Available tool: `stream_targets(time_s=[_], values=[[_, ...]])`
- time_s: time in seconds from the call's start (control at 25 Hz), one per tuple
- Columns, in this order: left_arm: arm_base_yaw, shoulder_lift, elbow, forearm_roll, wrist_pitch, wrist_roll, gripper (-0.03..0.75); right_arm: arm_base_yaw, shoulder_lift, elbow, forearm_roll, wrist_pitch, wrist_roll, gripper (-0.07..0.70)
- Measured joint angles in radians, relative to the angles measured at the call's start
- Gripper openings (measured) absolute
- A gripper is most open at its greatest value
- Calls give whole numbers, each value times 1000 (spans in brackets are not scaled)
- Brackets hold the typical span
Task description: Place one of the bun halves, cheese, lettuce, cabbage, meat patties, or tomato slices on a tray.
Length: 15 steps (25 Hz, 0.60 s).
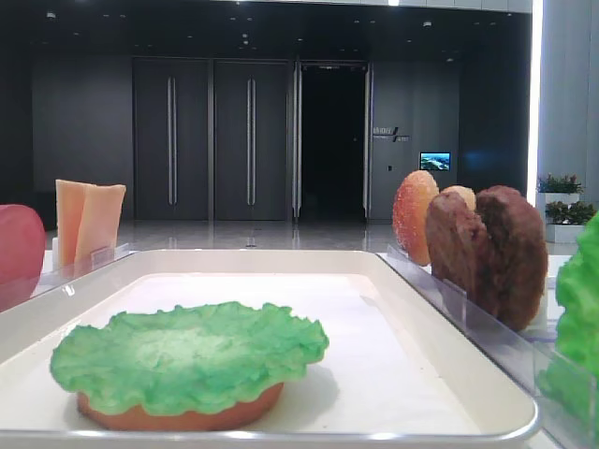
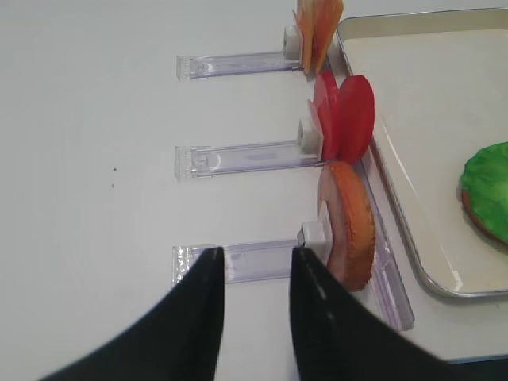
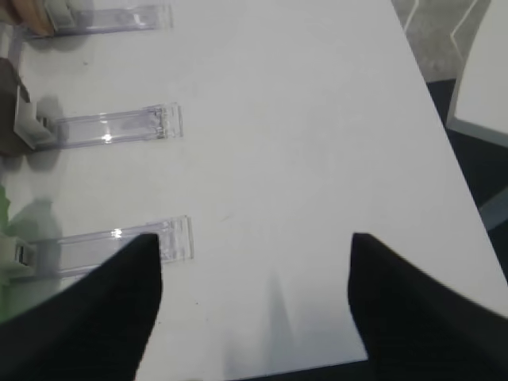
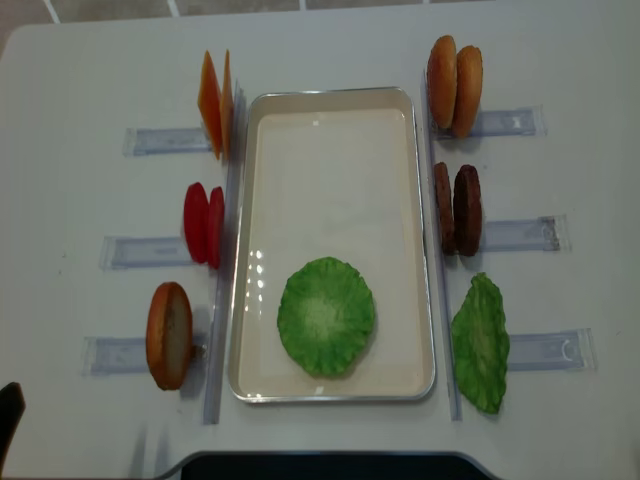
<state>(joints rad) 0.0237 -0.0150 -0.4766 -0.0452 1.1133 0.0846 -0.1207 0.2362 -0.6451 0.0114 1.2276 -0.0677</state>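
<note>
The lettuce (image 4: 326, 316) lies flat on a bun half (image 1: 178, 416) at the near end of the white tray (image 4: 330, 100). Left of the tray, cheese (image 4: 215, 103), tomato slices (image 4: 203, 224) and another bun half (image 4: 170, 335) stand on edge in holders. On its right stand two bun halves (image 4: 454, 72) and the meat patties (image 4: 457, 209). My left gripper (image 2: 255, 254) is partly open and empty, low over the table beside that left bun half (image 2: 349, 226). My right gripper (image 3: 254, 242) is open over bare table, holding nothing.
Upright green leaves (image 4: 481, 342) stand right of the tray's near corner. Clear plastic holders (image 3: 119, 127) stick out sideways from both rows. The table's edge (image 3: 444, 135) runs close by on the right in the right wrist view.
</note>
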Motion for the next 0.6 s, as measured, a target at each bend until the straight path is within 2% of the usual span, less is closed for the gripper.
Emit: stream_targets(time_s=[0.12,0.36,0.6], values=[[0,0,0,0,0,0,219,0,-83,29,0,-2,-15,494],[0,0,0,0,0,0,219,0,-198,75,0,-49,-24,488],[0,0,0,0,0,0,219,0,-243,128,15,-53,-40,487]])
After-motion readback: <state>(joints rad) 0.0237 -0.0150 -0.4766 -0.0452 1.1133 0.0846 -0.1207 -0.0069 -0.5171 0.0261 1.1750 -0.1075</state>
